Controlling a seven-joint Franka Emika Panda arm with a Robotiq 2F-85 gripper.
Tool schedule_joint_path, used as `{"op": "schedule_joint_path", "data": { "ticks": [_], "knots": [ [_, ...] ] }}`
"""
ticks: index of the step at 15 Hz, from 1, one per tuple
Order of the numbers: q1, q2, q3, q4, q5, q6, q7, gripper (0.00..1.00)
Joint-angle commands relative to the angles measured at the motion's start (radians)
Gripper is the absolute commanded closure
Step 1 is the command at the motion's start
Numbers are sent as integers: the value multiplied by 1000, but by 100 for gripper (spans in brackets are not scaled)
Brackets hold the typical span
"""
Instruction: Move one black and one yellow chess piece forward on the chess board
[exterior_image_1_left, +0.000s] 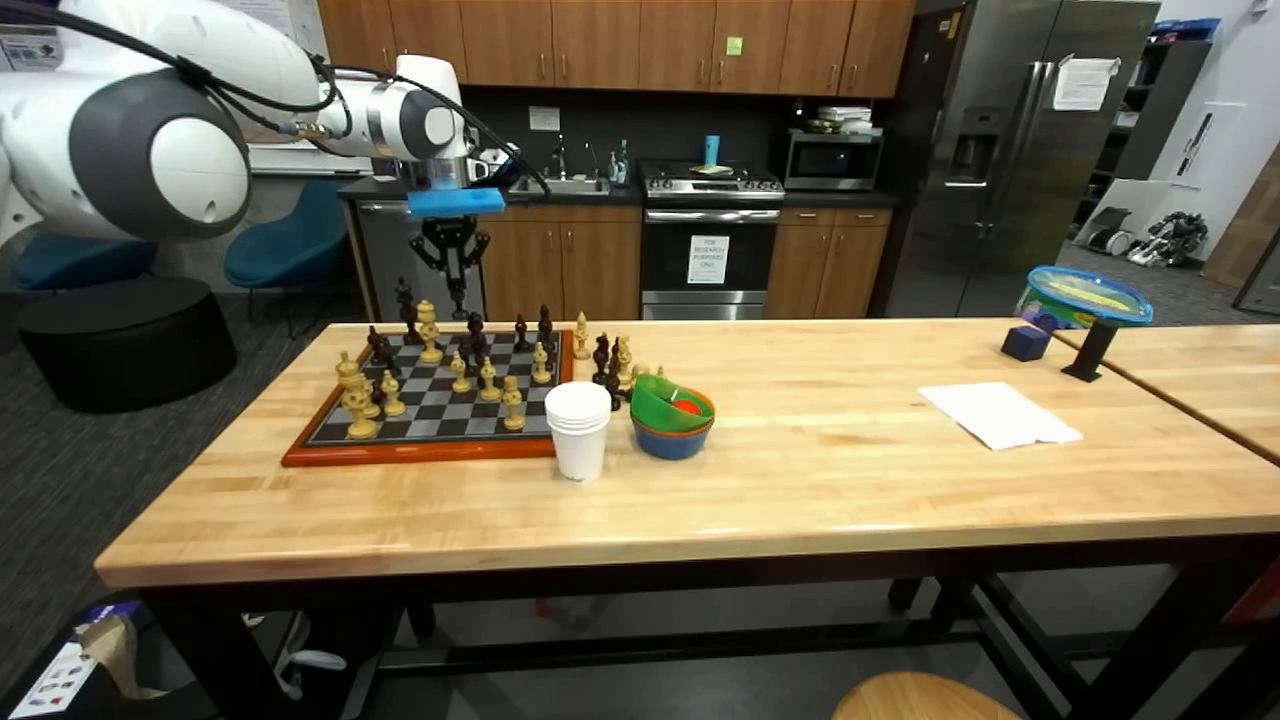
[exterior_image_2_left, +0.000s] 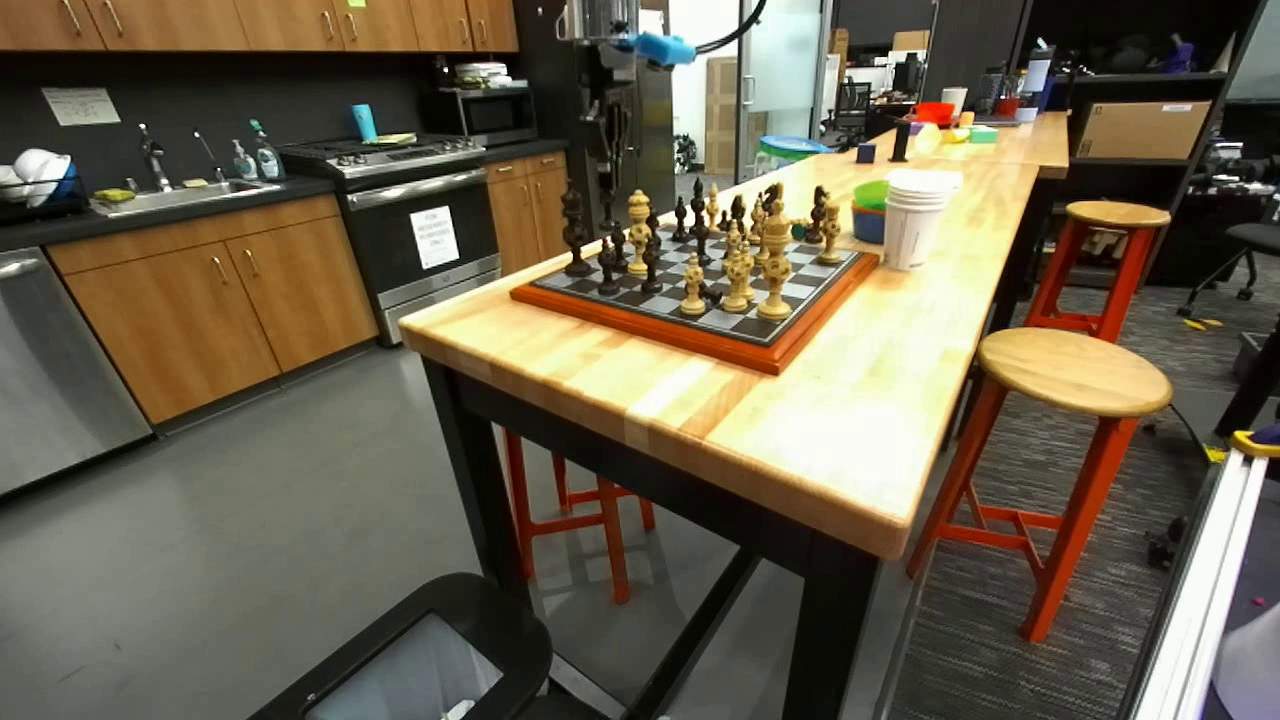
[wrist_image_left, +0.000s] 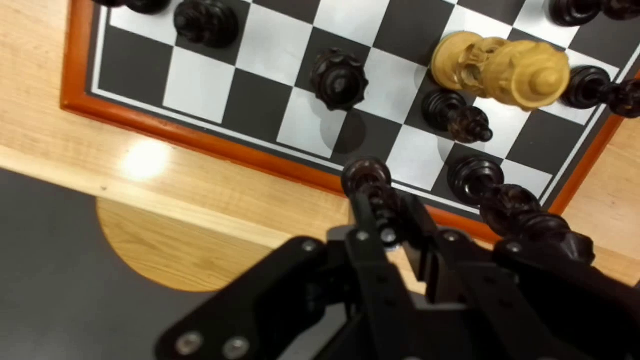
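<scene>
Black two-fingered gripper (wrist_image_left: 392, 214): fingers pinching a dark-brown carved chess piece (wrist_image_left: 366, 175), held above one edge of the flat, square chess board (exterior_image_1_left: 430, 454), red-brown bordered, with light and dark squares. On that board, a tall pale-yellow carved piece (wrist_image_left: 500, 72) stands among dark-brown pieces (wrist_image_left: 340, 80). Board lies on a light wooden table (exterior_image_1_left: 820, 490); stacked white cups (exterior_image_1_left: 578, 430) just beside its corner, nested green, orange and blue bowls (exterior_image_1_left: 670, 442) near them.
</scene>
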Motion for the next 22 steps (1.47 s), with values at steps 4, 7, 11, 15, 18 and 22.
{"op": "schedule_joint_path", "data": {
  "ticks": [4, 7, 11, 15, 18, 22],
  "knots": [
    [-19, -195, -29, -185, -2, 5, 13, 95],
    [-31, -298, -38, -300, 0, 9, 12, 95],
    [-54, -414, -36, -436, 0, 1, 9, 95],
    [-57, -463, -36, -536, 10, 23, -9, 95],
    [-54, -470, -35, -587, 15, 42, -20, 95],
    [-55, -451, -32, -607, 23, 55, -22, 95]
  ]
}}
